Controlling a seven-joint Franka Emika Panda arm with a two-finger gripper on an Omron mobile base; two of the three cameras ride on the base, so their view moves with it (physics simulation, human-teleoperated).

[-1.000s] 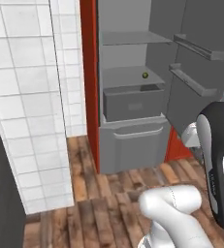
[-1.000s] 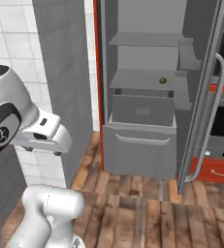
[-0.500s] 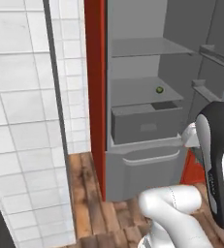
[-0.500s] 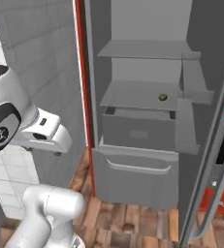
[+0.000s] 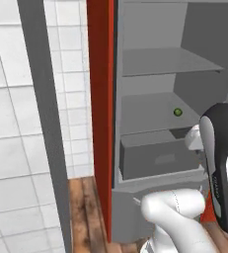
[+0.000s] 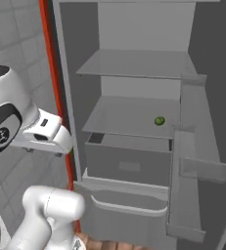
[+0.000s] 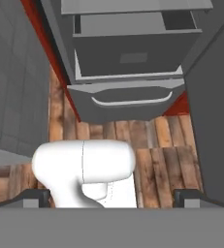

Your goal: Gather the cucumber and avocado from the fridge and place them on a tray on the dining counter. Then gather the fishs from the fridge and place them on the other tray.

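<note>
The fridge point(image 6: 134, 63) stands open in front of me. A small round green thing, by its shape the avocado point(image 5: 177, 112) point(image 6: 159, 120), lies on the middle shelf towards the right. In the hand view my gripper point(image 7: 111, 196) points down at the floor in front of the fridge. It is open, its fingertips point(image 7: 36, 195) far apart with nothing between them. The cucumber, the fish, the trays and the dining counter are out of view.
A grey drawer point(image 6: 129, 166) point(image 7: 133, 53) sticks out under the middle shelf, with a lower drawer point(image 7: 128, 101) beneath it. The open fridge door point(image 6: 195, 161) with its shelves stands at the right. A red panel point(image 5: 100, 113) and a tiled wall point(image 5: 17, 123) are at the left. Wooden floor point(image 7: 157, 145) lies below.
Both base views have shifted: the base has driven closer and the fridge looms larger. The green thing lies where it did on the shelf. The gripper stays open.
</note>
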